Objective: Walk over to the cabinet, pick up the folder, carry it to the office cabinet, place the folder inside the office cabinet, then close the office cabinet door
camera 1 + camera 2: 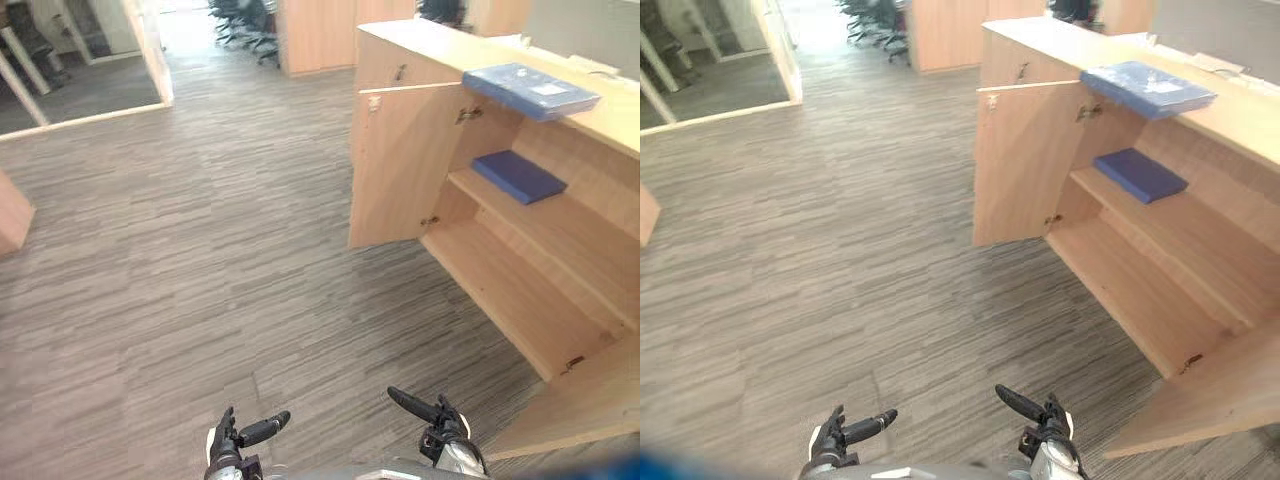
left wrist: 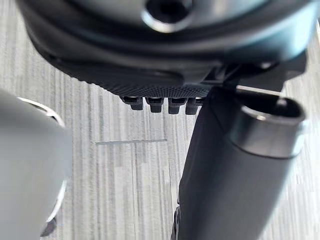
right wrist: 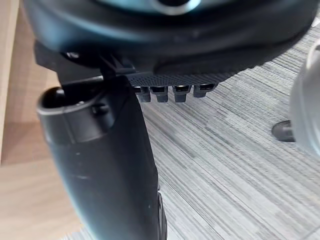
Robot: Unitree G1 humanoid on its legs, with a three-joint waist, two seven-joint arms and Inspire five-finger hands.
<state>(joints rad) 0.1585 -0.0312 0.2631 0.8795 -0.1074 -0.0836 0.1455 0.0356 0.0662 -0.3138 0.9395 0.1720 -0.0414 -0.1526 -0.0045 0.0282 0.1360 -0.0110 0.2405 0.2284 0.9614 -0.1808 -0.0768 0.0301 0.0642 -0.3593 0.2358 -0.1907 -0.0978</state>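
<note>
the approach is judged to be the step in hand: nothing is held, and the light blue folder (image 1: 530, 90) lies flat on the wooden cabinet top (image 1: 440, 45), partly over its front edge, not yet picked up. a second, darker blue folder (image 1: 518, 176) is seen on the upper shelf (image 1: 565, 235) inside the cabinet, whose door (image 1: 400, 165) stands wide open towards the carpeted floor (image 1: 200, 250).

the left hand (image 1: 232, 442) and the right hand (image 1: 440, 425) are held low, near the body, with fingers relaxed and thumbs extended; both are empty. the light blue folder is placed well apart from them, ahead and to the right, and nearer to the right hand than to the left.

for the next move, a walk forward and a turn to the right are called for, until the cabinet top is brought within reach. care is needed that the open door is not struck on the way.
</note>
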